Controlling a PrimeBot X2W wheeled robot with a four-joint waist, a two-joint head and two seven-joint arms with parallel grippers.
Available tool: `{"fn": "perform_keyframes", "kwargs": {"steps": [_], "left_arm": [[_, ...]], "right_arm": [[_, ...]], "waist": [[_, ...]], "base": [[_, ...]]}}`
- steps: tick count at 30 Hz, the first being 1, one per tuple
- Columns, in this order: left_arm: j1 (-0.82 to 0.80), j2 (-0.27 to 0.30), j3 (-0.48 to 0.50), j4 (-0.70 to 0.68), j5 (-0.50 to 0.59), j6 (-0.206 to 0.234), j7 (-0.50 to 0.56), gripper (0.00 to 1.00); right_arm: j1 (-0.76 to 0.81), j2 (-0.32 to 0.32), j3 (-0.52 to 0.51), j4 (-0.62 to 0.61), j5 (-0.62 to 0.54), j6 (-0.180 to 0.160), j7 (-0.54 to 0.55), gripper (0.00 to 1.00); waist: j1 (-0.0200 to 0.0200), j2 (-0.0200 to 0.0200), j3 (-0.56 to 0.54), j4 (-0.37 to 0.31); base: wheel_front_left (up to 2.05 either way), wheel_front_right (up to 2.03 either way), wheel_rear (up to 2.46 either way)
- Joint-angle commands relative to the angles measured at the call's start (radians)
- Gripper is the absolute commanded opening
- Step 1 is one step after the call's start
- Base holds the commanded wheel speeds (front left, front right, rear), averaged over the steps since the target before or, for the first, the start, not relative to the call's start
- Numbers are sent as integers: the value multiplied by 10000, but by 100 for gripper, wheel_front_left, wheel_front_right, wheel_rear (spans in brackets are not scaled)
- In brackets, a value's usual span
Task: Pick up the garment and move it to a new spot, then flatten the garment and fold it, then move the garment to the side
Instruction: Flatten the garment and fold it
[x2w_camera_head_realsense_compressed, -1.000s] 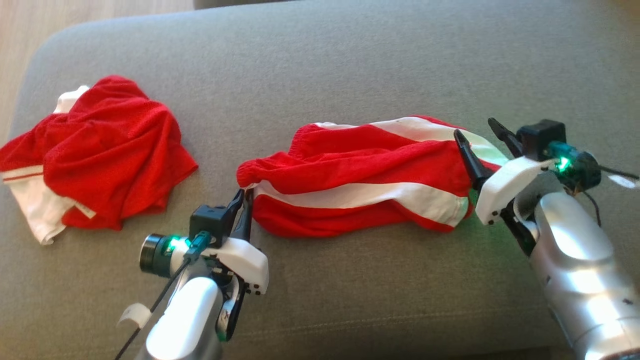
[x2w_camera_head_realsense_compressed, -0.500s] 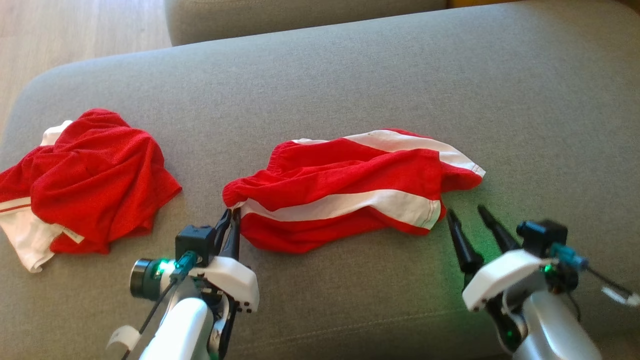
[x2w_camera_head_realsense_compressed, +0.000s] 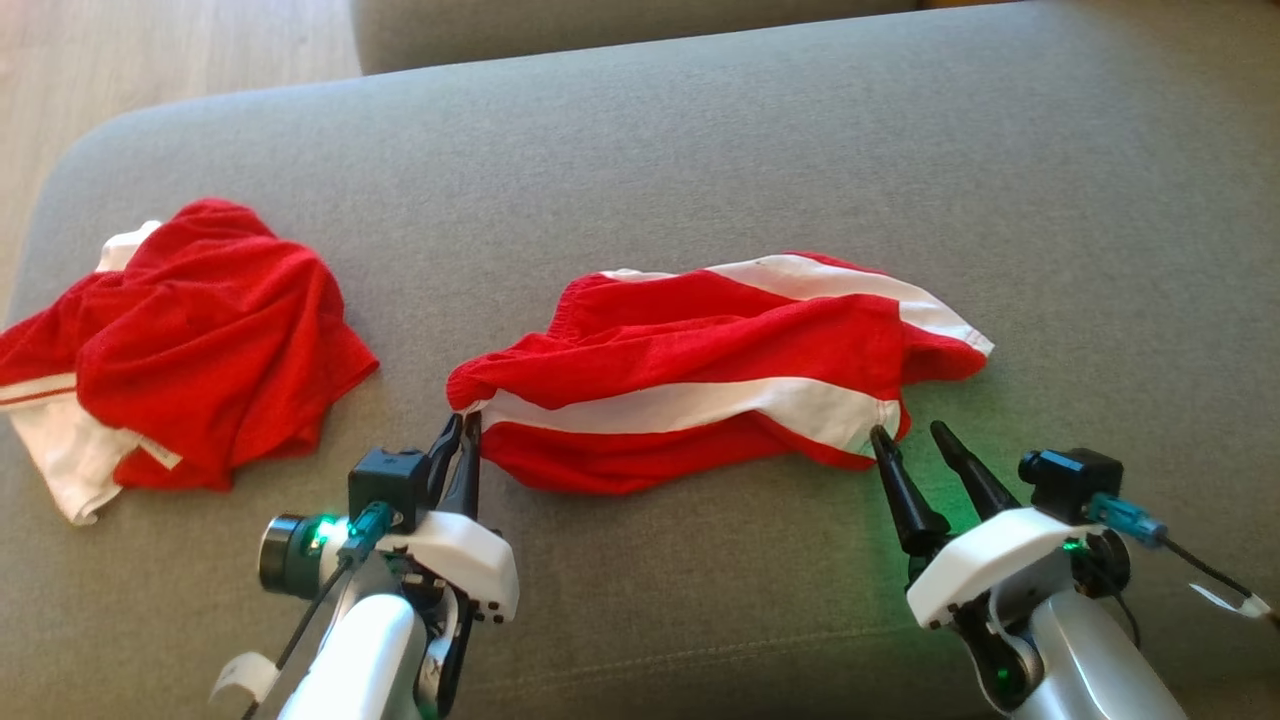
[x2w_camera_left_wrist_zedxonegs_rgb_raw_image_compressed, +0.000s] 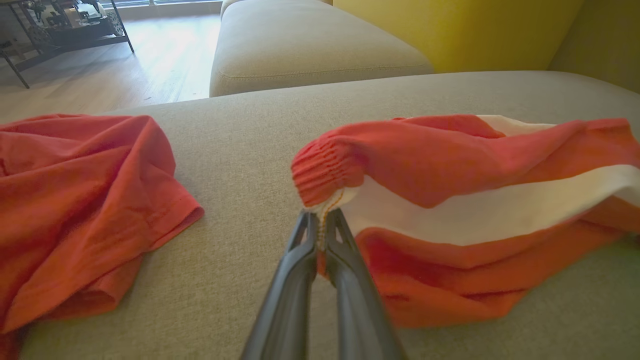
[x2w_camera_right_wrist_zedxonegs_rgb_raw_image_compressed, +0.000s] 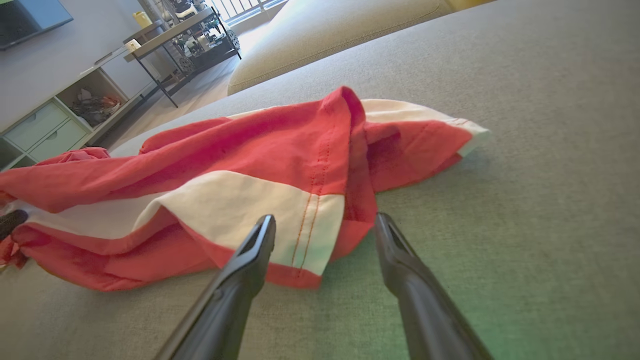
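Pinching garment (x2w_camera_head_realsense_compressed: 700, 350) edge, left claw (x2w_camera_left_wrist_zedxonegs_rgb_raw_image_compressed: 321, 216)

1. A grey sofa cushion (x2w_camera_head_realsense_compressed: 700, 130) carries everything (woven fabric, rounded corners).
2. Red-and-white shorts (x2w_camera_head_realsense_compressed: 700, 350) lie rumpled near its middle.
3. A second red garment (x2w_camera_head_realsense_compressed: 200, 330) lies crumpled, well apart, toward the left edge.

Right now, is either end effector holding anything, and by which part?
Left end effector pinches the red-and-white shorts at the waistband corner; right end effector open, empty.
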Motion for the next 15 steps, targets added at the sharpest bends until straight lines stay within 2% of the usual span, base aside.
{"fn": "perform_keyframes", "kwargs": {"steps": [1, 15], "left_arm": [[-257, 100, 326, -308, 109, -59, -53, 0], [-401, 49, 307, -264, 212, -71, -53, 0]], "right_arm": [[-338, 96, 314, -240, 90, -4, 2, 100], [-802, 91, 630, 423, 332, -4, -89, 100]], "waist": [[0, 0, 62, 84], [0, 0, 328, 362]], "base": [[0, 0, 0], [0, 0, 0]]}}
